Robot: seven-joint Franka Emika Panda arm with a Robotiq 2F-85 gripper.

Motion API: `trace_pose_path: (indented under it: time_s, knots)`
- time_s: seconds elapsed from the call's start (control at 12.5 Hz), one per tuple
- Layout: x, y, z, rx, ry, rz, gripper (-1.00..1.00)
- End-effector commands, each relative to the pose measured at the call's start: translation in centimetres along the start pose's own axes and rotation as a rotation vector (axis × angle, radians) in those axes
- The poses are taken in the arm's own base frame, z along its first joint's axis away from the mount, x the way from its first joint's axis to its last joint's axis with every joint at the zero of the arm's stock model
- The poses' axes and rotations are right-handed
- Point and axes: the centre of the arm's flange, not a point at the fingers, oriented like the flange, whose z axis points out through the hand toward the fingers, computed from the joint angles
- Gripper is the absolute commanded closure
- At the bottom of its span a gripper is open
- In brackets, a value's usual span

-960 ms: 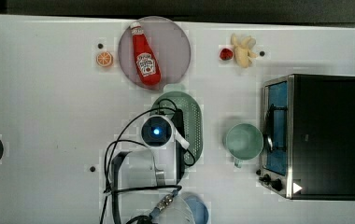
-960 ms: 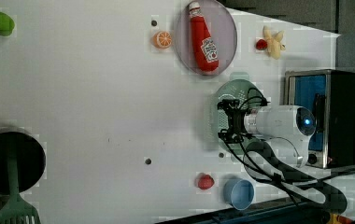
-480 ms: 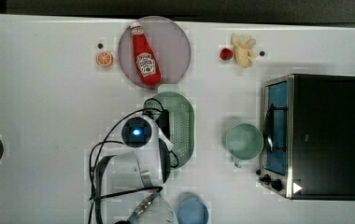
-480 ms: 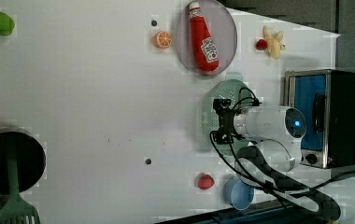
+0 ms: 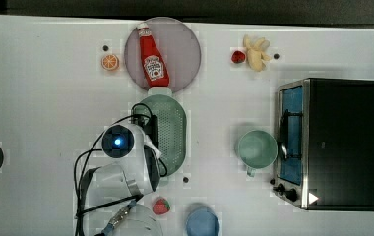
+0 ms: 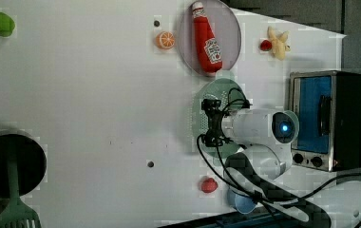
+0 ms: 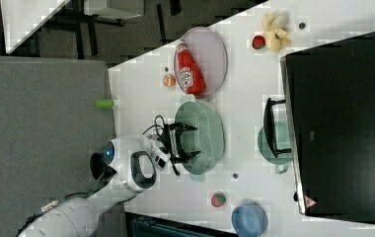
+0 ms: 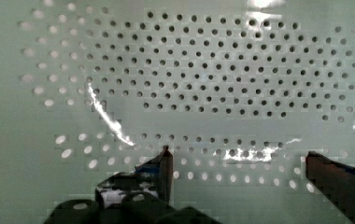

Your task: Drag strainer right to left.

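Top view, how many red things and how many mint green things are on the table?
Red: 3 (ketchup bottle, strawberry by the banana, strawberry by the blue bowl)
Mint green: 2 (strainer, mug)
Total: 5

White table (image 5: 42, 123) carries: strainer (image 5: 171, 130) at centre, plate (image 5: 182, 46) touching its tab end, mug (image 5: 257, 150) beside toaster oven (image 5: 332, 142), orange slice (image 5: 109, 62), banana (image 5: 256, 53), two strawberries (image 5: 161, 206), blue bowl (image 5: 202, 223).

White table (image 5: 37, 123); dark floor (image 7: 126, 29); grey panel (image 7: 42, 108).
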Motion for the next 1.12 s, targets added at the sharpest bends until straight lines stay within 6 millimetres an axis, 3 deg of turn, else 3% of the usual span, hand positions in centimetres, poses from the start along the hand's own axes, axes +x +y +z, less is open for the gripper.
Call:
trace_pose_path:
  time_s: [0.08,0.8,1.12]
  knots:
    - [-4.6,-0.5,-1.0,0.010,-0.031,0.008,-1.00]
    - [-14.3,-2.4,-1.0,-0.064,-0.094,0.000,-1.00]
    - [-17.3,-2.9,-0.6,-0.063,-0.134,0.017,-1.00]
